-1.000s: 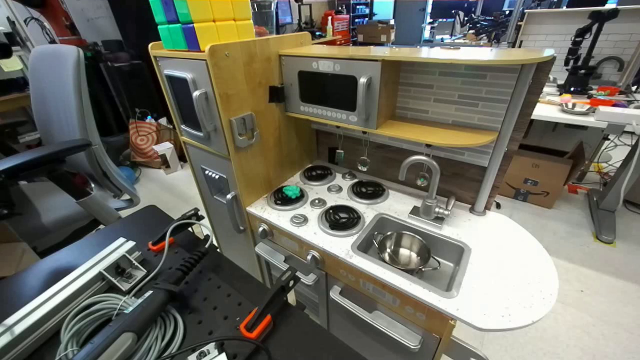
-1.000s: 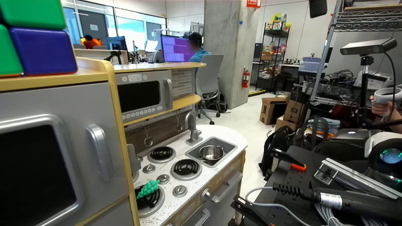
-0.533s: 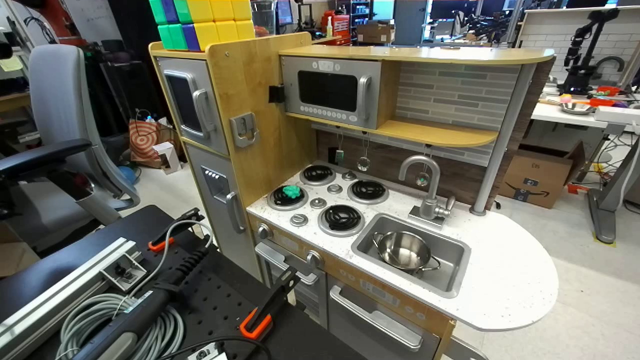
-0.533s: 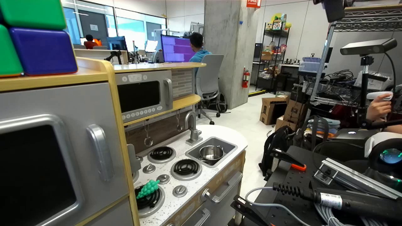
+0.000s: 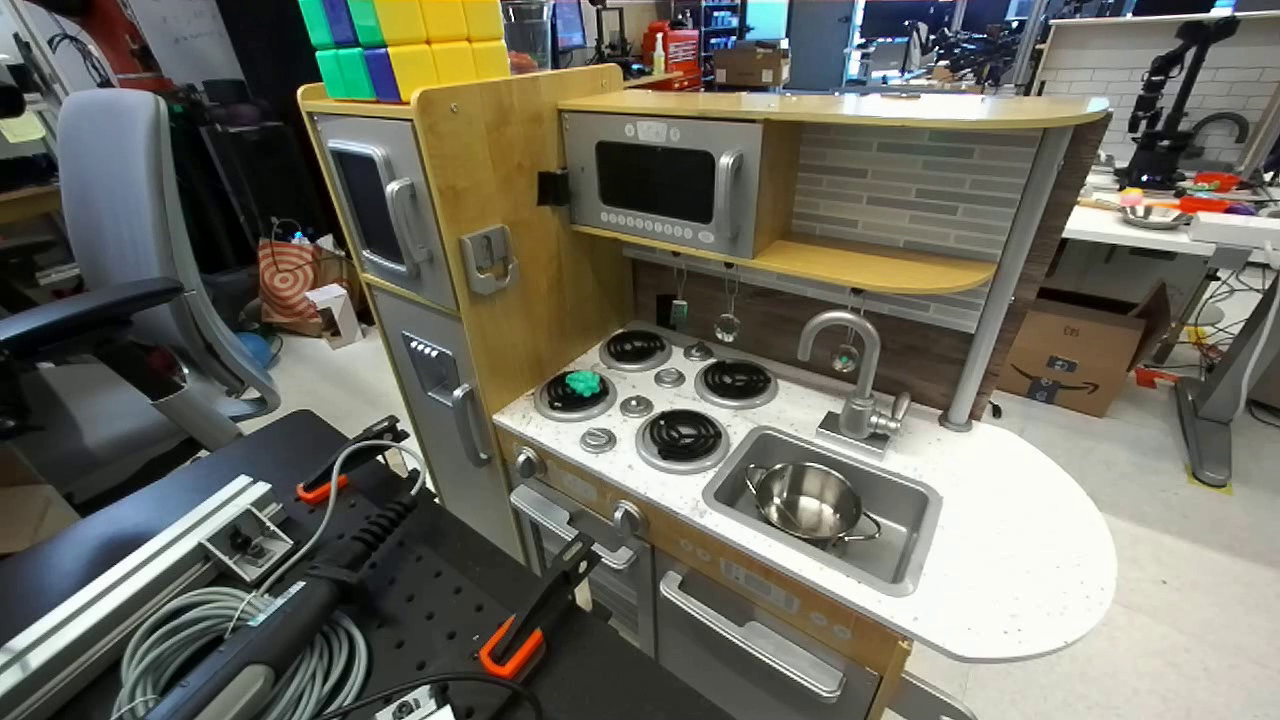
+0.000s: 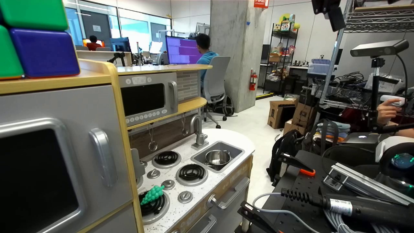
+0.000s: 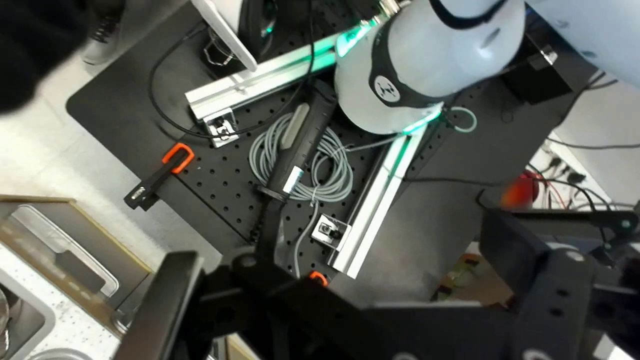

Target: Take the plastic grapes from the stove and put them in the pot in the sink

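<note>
The bright green plastic grapes point(image 5: 583, 383) lie on a front burner of the white stove point(image 5: 620, 465), beside the tall cabinet. They also show in an exterior view point(image 6: 153, 194). The shiny steel pot point(image 5: 808, 500) stands in the steel sink point(image 5: 905, 540), handles out, and no contents show. In the wrist view only the edge of the sink point(image 7: 45, 320) shows, with a sliver of the pot at the frame's left edge. My gripper point(image 7: 390, 235) is open and empty, high over the black table. Part of it hangs into an exterior view point(image 6: 333, 16), far from the grapes.
The silver faucet point(image 5: 855, 370) rises behind the sink. The microwave point(image 5: 660, 185) and a wooden shelf point(image 5: 870, 265) overhang the stove's rear. The tall cabinet point(image 5: 520, 210) walls the stove's side. Clamps point(image 5: 515, 645), coiled cable point(image 7: 325, 170) and metal rails lie on the black table point(image 7: 120, 105).
The black gripper parts in an exterior view have come lower into the frame and shifted left over the last half second. The grapes and pot have not moved.
</note>
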You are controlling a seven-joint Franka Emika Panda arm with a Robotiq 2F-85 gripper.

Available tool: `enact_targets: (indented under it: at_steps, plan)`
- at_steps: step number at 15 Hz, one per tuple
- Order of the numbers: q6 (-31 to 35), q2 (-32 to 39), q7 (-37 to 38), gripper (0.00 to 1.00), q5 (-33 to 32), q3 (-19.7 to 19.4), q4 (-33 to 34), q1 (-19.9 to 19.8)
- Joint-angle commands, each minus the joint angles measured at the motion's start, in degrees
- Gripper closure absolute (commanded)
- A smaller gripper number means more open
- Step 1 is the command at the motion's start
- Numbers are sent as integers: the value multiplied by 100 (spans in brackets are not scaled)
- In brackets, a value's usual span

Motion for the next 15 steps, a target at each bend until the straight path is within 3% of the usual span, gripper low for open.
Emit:
enact_targets:
  at_steps: [1,2,5,10,15]
  plan:
    - [-138,195,-898,0,-723,-35,224,151]
    - [-15,44,-474,0,-393,-20,35,34]
    - [-15,50,-504,0,-418,-20,20,31]
    - [2289,-62,-142,0,429,-118,-670,23]
    - [4680,75,-104,0,419,-164,-1301,-68]
